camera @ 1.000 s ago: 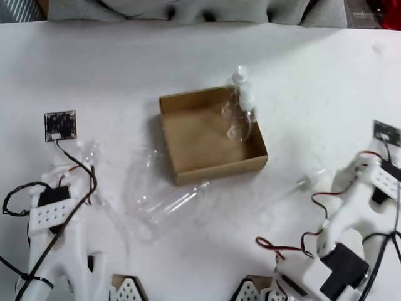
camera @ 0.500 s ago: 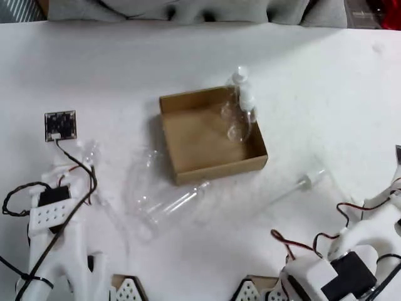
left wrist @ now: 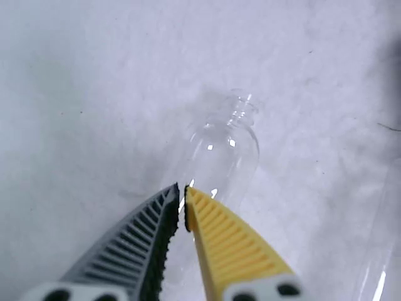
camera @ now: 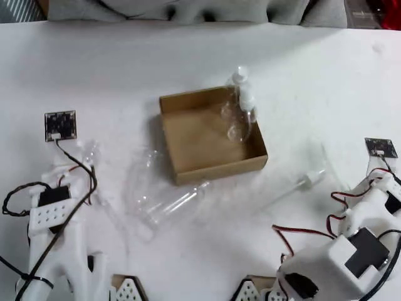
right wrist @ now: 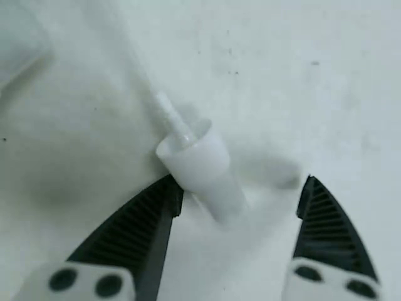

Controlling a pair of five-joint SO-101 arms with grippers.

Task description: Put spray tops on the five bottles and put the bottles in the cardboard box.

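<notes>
Spray top [right wrist: 199, 164] white, cylindrical, bottle [left wrist: 222, 144] clear, round-shouldered

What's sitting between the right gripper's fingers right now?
A white spray top lies on the table between the fingers of the open right gripper, closer to one; the right wrist view shows it.

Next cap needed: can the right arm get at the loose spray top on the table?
Probably yes. The right gripper is open with the spray top lying on the table between its fingers, close to one of them, and nothing else lies in the way.
</notes>
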